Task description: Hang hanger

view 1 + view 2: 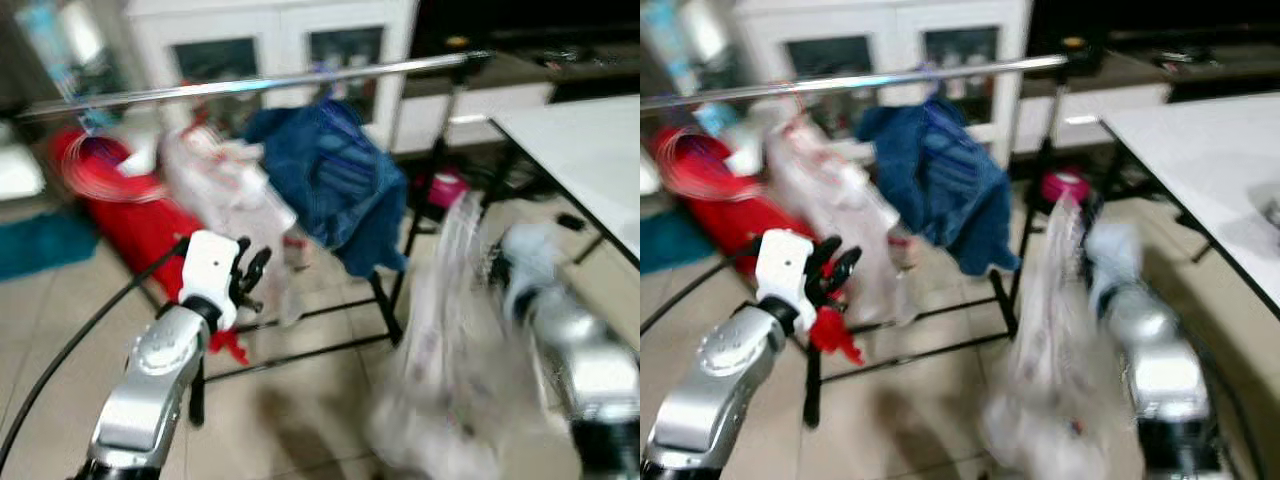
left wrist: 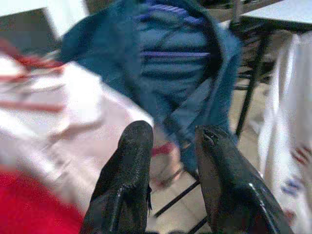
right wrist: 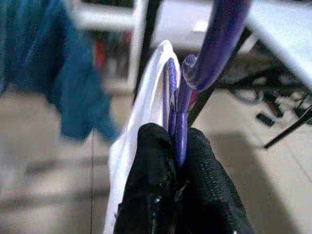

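Right hand (image 3: 178,146) pinches the purple hanger (image 3: 214,44) bearing a white garment (image 3: 141,112); left hand (image 2: 170,161) gapes empty.

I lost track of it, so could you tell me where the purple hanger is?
The right gripper pinches the purple hanger, white garment attached, on the robot's right, below the rail.

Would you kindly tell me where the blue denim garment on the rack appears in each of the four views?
Left eye view: blue denim garment hangs at centre, under the rail.
Right eye view: just left of centre, under the rail.
Left wrist view: across the top, beyond the left gripper.
Right wrist view: blurred along the left edge.
Shared landmark: the white table.
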Motion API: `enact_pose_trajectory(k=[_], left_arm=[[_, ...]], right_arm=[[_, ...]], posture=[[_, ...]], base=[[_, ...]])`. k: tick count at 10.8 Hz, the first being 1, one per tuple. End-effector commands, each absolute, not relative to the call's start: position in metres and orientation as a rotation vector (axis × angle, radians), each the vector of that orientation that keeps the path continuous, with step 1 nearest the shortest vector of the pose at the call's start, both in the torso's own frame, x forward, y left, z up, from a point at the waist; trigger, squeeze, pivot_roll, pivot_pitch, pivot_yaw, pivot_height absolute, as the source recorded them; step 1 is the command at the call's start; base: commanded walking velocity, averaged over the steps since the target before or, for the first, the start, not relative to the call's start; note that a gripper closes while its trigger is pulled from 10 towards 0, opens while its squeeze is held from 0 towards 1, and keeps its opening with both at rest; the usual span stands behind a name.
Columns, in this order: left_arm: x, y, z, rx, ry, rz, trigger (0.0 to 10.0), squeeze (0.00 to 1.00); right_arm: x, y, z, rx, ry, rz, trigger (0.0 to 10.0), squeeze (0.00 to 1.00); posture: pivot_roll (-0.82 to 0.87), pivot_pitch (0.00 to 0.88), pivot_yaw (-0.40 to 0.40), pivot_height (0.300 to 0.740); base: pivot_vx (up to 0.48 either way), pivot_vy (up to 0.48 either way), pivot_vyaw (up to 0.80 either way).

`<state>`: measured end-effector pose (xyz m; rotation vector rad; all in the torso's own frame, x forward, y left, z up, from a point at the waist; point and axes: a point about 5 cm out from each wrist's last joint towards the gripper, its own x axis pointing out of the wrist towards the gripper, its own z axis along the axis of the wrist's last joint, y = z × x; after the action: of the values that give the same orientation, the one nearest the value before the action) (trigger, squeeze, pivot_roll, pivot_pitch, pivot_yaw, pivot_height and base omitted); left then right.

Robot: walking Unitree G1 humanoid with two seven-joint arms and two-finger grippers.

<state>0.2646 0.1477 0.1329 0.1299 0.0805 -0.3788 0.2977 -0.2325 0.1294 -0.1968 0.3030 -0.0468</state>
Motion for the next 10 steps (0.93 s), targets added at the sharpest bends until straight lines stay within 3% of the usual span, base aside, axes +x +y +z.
enact_pose_trajectory(k=[1, 5, 8, 10], left_arm=[[0.264, 0.143, 0.134, 0.125, 0.076, -0.404, 10.0, 0.0], [0.265, 0.14, 0.139, 0.131, 0.066, -0.425, 10.0, 0.0], [0.265, 0.141, 0.14, 0.128, 0.063, -0.417, 10.0, 0.0], [0.265, 0.139, 0.141, 0.127, 0.063, -0.415, 10.0, 0.0]], right_arm=[[0.302, -0.233, 0.144, -0.154, 0.228, -0.046, 10.0, 0.0], [0.318, -0.208, 0.163, -0.2, 0.112, 0.192, 10.0, 0.0], [0.293, -0.184, 0.164, -0.264, 0.148, 0.565, 10.0, 0.0], [0.3, -0.193, 0.173, -0.282, 0.116, 0.469, 10.0, 0.0]], posture=[[-0.11, 0.057, 0.042, 0.74], [-0.1, 0.061, 0.033, 0.74], [-0.1, 0.065, 0.033, 0.74], [-0.11, 0.071, 0.027, 0.74]], base=[[0.39, 0.0, 0.0], [0.394, 0.0, 0.0], [0.395, 0.0, 0.0], [0.377, 0.0, 0.0]])
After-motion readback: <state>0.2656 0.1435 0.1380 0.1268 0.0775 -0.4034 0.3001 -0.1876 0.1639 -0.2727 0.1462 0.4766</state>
